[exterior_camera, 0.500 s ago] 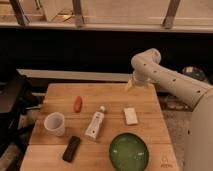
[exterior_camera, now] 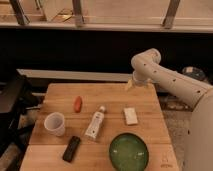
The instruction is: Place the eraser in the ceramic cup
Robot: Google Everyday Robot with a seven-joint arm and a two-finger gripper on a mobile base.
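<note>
Gripper (exterior_camera: 130, 84) hung over far right edge of light wooden table (exterior_camera: 115, 95), jaws open. Flat black rectangular eraser (exterior_camera: 71, 148) lay front-left, near small white ceramic cup (exterior_camera: 55, 123), not touching.

Gripper (exterior_camera: 130, 84) hangs over far edge of table (exterior_camera: 115, 100), eraser (exterior_camera: 71, 148) near ceramic cup (exterior_camera: 55, 123)
</note>
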